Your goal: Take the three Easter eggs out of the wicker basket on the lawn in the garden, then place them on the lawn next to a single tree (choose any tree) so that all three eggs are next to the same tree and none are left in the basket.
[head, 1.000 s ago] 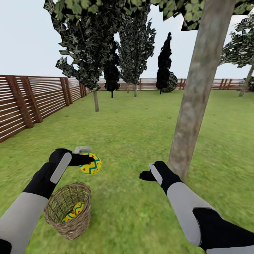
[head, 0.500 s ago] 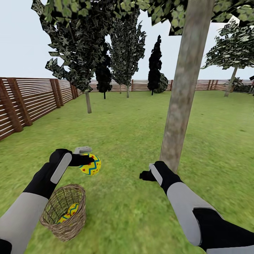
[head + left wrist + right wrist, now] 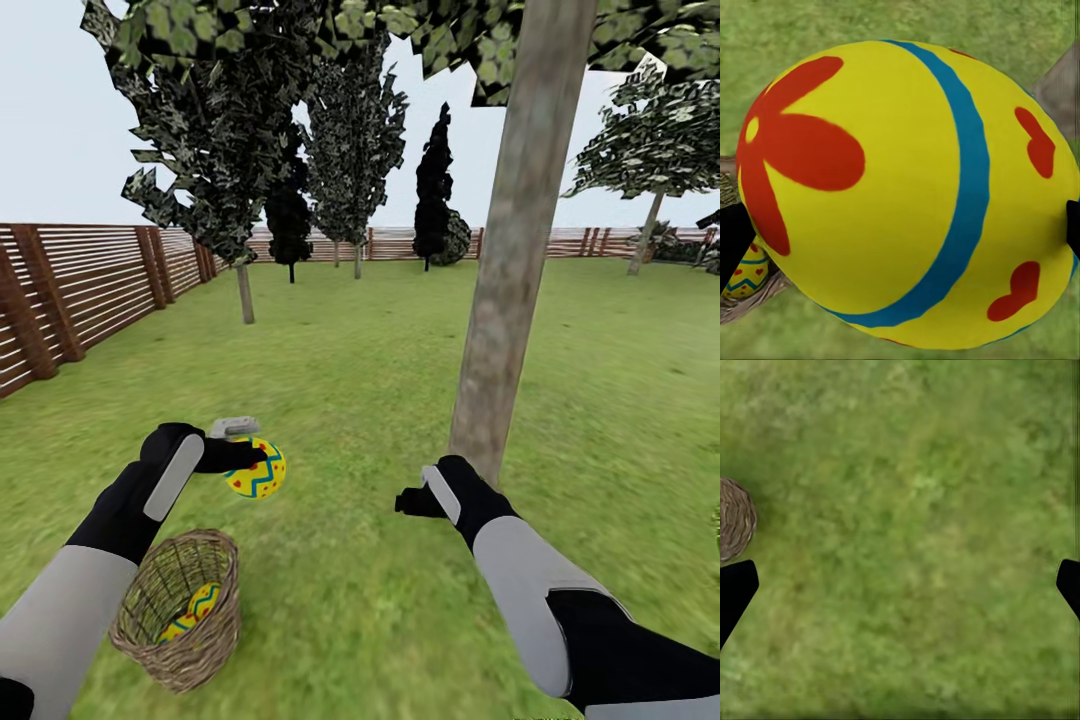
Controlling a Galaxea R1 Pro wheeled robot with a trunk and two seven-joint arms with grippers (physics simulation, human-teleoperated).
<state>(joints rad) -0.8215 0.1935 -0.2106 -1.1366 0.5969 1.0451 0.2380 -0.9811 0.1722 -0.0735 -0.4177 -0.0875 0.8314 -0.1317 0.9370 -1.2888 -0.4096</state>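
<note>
Holding one egg point(image 3: 256, 467) clamped in its jaws above the lawn point(image 3: 360, 400), the left gripper point(image 3: 245, 452) carries it clear of the basket point(image 3: 183, 612); the right gripper point(image 3: 408, 500) waits with jaws apart near the tree point(image 3: 505, 260), probably the drop place.

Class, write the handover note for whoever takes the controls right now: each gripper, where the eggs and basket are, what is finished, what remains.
Left gripper: shut on one egg, held above the lawn just beyond the basket.
Right gripper: open, empty, over grass near the foot of the tree.
Basket: on the lawn at the robot's left, with eggs inside; two seem to show through the weave, though the count is hard to confirm.
Done: one egg lifted out.
Left: set this egg on the grass by the tree, then bring the remaining eggs to the same tree.
</note>
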